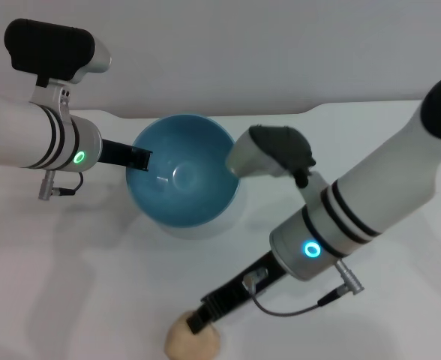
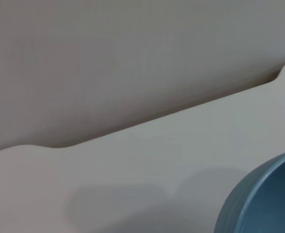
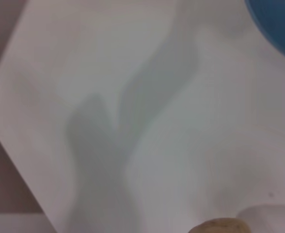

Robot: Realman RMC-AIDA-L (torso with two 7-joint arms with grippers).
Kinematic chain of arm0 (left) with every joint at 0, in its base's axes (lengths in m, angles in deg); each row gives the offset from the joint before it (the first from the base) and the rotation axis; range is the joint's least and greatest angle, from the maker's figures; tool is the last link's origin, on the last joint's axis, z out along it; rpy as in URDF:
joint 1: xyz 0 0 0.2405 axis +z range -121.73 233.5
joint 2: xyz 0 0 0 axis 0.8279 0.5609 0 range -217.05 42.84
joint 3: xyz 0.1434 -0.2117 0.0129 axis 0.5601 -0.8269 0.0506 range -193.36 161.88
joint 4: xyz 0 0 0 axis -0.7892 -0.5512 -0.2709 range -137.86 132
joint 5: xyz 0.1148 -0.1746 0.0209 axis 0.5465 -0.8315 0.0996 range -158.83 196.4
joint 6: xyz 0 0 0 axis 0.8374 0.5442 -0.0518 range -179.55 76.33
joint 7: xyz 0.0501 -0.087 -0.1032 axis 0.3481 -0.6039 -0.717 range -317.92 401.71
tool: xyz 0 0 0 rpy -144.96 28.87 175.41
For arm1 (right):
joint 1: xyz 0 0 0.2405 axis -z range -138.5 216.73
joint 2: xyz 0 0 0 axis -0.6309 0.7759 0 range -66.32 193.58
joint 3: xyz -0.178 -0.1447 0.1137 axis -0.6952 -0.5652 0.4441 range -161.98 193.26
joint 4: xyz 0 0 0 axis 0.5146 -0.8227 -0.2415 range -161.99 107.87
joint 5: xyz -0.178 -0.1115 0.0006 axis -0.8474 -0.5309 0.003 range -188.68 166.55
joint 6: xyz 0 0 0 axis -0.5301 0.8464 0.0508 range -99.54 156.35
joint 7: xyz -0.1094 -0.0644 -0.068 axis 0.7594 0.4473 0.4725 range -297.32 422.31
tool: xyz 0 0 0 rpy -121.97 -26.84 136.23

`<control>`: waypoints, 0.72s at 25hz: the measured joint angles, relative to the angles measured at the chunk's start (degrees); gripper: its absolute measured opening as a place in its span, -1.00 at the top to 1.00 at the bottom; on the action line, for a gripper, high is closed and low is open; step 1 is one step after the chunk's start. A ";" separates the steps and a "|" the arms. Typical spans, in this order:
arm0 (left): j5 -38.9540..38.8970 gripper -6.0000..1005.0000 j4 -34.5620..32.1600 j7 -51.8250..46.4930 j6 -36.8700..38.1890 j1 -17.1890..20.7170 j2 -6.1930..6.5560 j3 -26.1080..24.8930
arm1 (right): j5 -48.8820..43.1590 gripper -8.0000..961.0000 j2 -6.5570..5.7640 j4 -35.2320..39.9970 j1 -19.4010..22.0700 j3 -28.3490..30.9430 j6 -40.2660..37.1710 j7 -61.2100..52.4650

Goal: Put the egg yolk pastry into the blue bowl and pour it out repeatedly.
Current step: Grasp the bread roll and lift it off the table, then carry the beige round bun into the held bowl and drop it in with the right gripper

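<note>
I am gripping the round glossy light-blue bowl (image 1: 184, 180) by its rim with the left gripper (image 1: 136, 159); the right gripper (image 1: 204, 318) is touching the small matte tan egg yolk pastry (image 1: 193, 341), its jaws' state I cannot tell; pick-up seems in hand; next, lifting to the bowl.

Looking like a lab/test bench: plain white table (image 1: 93, 285) filling lower frame, bare grey wall (image 1: 243, 45) across top.

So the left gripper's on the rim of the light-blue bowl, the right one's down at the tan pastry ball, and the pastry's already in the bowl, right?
Not quite. The head view shows the round, glossy light-blue bowl empty; the small tan pastry ball lies on the white table, at the right gripper. The left gripper is at the rim, as you said.
</note>
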 joint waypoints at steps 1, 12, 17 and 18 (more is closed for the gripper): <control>0.00 0.99 0.00 0.00 -0.01 0.00 0.00 0.00 | -0.01 0.77 -0.03 -1.29 0.79 1.34 0.59 -0.01; 0.00 0.99 0.00 0.68 -0.21 0.00 0.08 -0.01 | -0.42 0.92 -0.16 -13.14 5.88 16.66 3.07 0.47; 0.03 0.99 -0.01 0.71 -1.12 -0.12 0.13 -0.01 | -3.88 0.95 -0.34 -15.39 6.40 22.16 3.67 0.49; 0.07 0.99 -0.01 0.72 -1.58 -0.26 0.15 -0.01 | -5.06 0.95 -0.35 -15.54 6.50 22.70 3.69 0.39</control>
